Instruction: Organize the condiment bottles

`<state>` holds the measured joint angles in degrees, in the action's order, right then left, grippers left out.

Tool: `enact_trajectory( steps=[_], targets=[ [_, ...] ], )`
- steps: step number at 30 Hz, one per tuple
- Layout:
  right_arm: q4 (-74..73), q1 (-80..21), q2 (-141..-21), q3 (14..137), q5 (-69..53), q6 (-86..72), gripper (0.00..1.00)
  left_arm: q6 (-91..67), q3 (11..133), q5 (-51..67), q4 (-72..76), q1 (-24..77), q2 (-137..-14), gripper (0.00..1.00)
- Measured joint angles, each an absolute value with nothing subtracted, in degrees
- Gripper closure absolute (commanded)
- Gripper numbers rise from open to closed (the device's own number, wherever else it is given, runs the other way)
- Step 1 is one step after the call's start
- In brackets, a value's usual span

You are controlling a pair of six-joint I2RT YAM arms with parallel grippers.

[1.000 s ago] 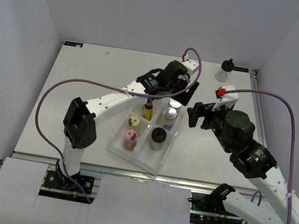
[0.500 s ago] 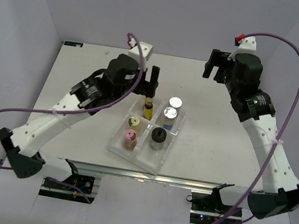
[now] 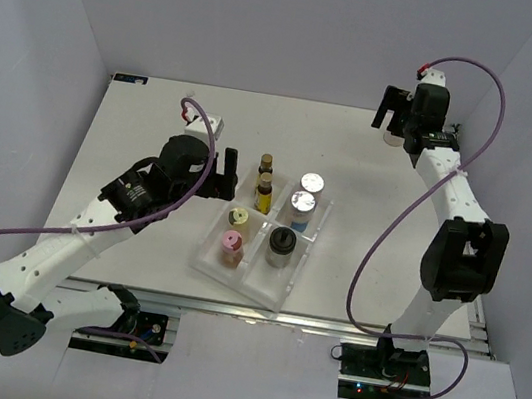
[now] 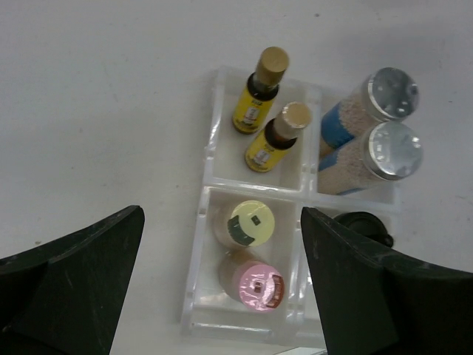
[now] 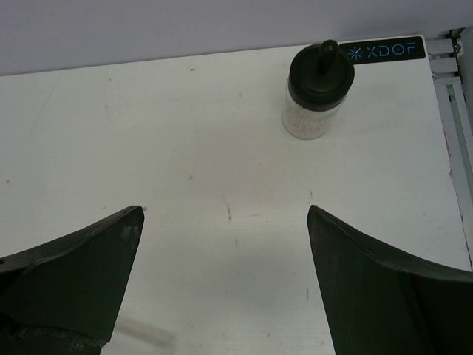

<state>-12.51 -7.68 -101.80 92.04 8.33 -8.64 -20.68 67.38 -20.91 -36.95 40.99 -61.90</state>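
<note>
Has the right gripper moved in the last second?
Yes. The right gripper has swung away from the tray to the far right, near the black-capped jar.

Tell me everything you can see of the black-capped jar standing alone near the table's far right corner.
The black-capped jar is small, with a clear body holding pale whitish grains and a wide black cap topped by a knob. It stands upright on the white table, beside a black strip printed XDOF. Nothing else touches it.
</note>
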Motion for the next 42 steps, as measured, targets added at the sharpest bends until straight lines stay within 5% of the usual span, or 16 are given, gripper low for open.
enact_trajectory(
  steps=[7, 37, 42],
  targets=[
    [-2.6, -4.5, -114.2, 94.7, 8.4, -3.9, 0.02, -20.2, 59.7, -12.7, -35.3, 30.8, -61.5, 0.02],
    [16.9, -1.0, -140.2, 112.7, 7.2, 4.3, 0.03, -17.0, 57.6, -6.5, -31.2, 27.9, -61.6, 0.02],
    [17.0, -1.0, -141.4, 114.5, 7.3, 5.3, 0.1, -16.8, 57.6, -6.5, -31.2, 27.8, -61.6, 0.02]
  ],
)
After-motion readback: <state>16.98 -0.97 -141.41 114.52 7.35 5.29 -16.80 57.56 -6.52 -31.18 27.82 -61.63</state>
